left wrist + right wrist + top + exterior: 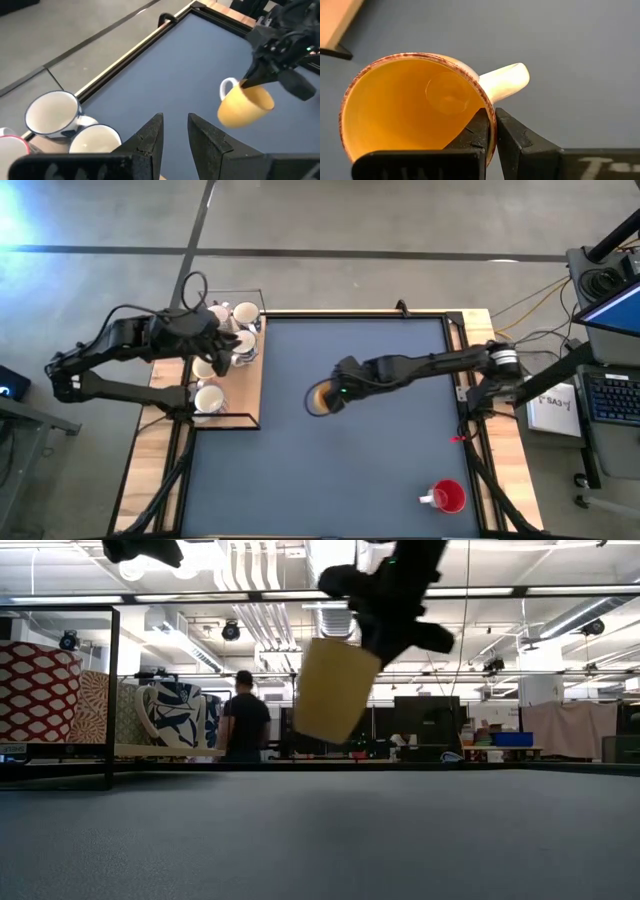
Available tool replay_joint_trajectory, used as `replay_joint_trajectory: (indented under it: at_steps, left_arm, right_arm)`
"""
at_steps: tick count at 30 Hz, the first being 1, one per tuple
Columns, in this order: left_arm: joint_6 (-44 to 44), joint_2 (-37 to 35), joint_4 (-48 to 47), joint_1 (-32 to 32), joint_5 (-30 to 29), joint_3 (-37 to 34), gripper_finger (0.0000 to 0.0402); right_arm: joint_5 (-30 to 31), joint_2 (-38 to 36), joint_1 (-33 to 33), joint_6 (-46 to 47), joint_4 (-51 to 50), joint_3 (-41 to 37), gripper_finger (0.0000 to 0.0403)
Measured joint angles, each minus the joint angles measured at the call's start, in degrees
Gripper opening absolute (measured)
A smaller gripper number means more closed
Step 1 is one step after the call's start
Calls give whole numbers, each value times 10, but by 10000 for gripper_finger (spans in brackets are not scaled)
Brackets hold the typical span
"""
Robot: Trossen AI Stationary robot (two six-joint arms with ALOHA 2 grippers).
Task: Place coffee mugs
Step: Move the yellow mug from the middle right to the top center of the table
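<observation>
The orange mug hangs in my right gripper above the middle of the dark mat, and its pale handle sticks out sideways. My left gripper is open and holds nothing. It hovers over the wooden tray at the table's left, above several white mugs standing there. Blue-patterned mugs also stand on that tray. A red mug stands alone on the mat, close to its near right corner. My right gripper pinches the orange mug's rim right beside the handle, one finger inside the cup and one outside. The fingers come from above, slanting in from the table's right. The mug hangs tilted below them, lifted clear of the mat.
A black wire frame stands around the wooden tray. A raised black border edges the mat. A monitor, keyboard and cables lie beyond the right edge. A person stands far off in the room. Bare mat spreads around the orange mug.
</observation>
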Motion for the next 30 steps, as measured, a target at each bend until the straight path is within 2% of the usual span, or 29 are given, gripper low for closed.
replay_joint_trajectory:
  at_steps: [11, 21, 30]
  left_arm:
    - [28, -7, -1, 0, 0, 0, 71]
    - [32, -8, -1, 0, 0, 0, 71]
    - [37, -9, -8, 0, 0, 0, 71]
  right_arm:
    - [-10, 97, -31, -19, 23, 96, 13]
    - [-16, 184, -66, -34, 0, 173, 13]
    - [-32, 200, -98, -50, -2, 189, 13]
